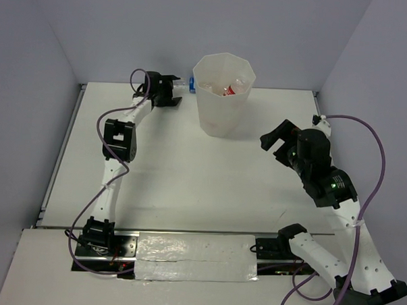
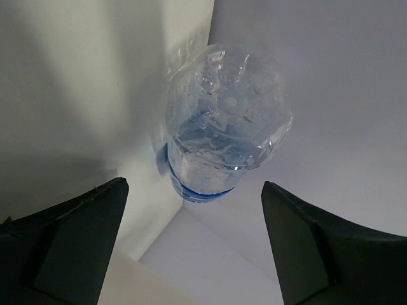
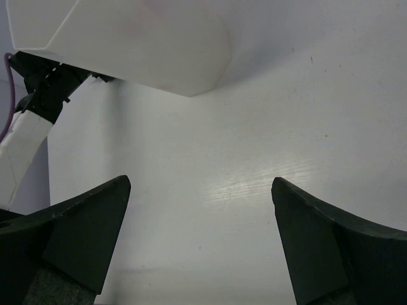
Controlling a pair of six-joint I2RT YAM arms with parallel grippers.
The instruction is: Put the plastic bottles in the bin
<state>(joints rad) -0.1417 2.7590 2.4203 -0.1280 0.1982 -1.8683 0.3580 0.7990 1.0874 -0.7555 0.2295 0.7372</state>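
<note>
Left end effector (image 1: 178, 90) is wide open with nothing in it, pointed at the blue-label bottle (image 2: 226, 124), which lies at the far edge of the bench (image 1: 188, 185), just beside the bin (image 1: 222, 109). I'd push in further so the fingers (image 2: 70, 241) straddle the body, not the base, then squeeze gently since it looks crushable. Right end effector (image 3: 200, 190) is open and empty too.

Looked down from high at the near side onto the whole table (image 1: 188, 185), bin (image 1: 223, 92) at upper centre. From the left wrist, stared close at a bottle (image 2: 226, 127) filling mid-frame. From the right wrist, faced low across the table toward the bin, upper left; shared bin and left arm (image 3: 22, 143) with the overhead view.
</note>
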